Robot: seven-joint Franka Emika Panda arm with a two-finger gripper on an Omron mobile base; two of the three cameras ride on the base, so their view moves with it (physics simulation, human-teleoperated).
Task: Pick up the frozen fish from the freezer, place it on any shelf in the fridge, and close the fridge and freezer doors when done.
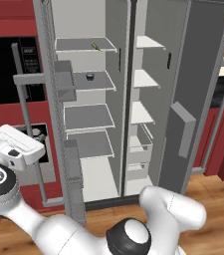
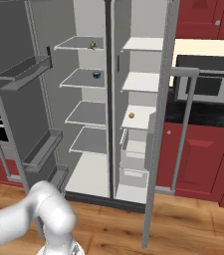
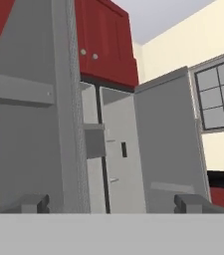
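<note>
Both doors stand wide open, so the closing step is not yet done, and the fish question is harder to settle. In the right base view a small orange thing (image 2: 131, 115) lies on a shelf (image 2: 138, 119) of the narrower right-hand compartment, at about 3 o'clock from the picture's middle; it may be the frozen fish, but it is too small to tell. On the wider left compartment's shelves sit a small green item (image 1: 95, 46) on the top one and a dark cup-like object (image 1: 90, 76) on the one below. The gripper (image 3: 111, 203) has its finger tips spread wide apart with nothing between them, and it looks up past the edge of the left door (image 3: 66, 109) toward the right door (image 3: 168, 144). In the left base view the hand (image 1: 15, 145) hangs at 9 o'clock, outside the left door's edge and just beside its long handle (image 1: 31, 124). My guess is that most of the job remains. The floor (image 2: 183, 219) ahead offers swinging room, but the door edges and handle crowd the hand closely.
</note>
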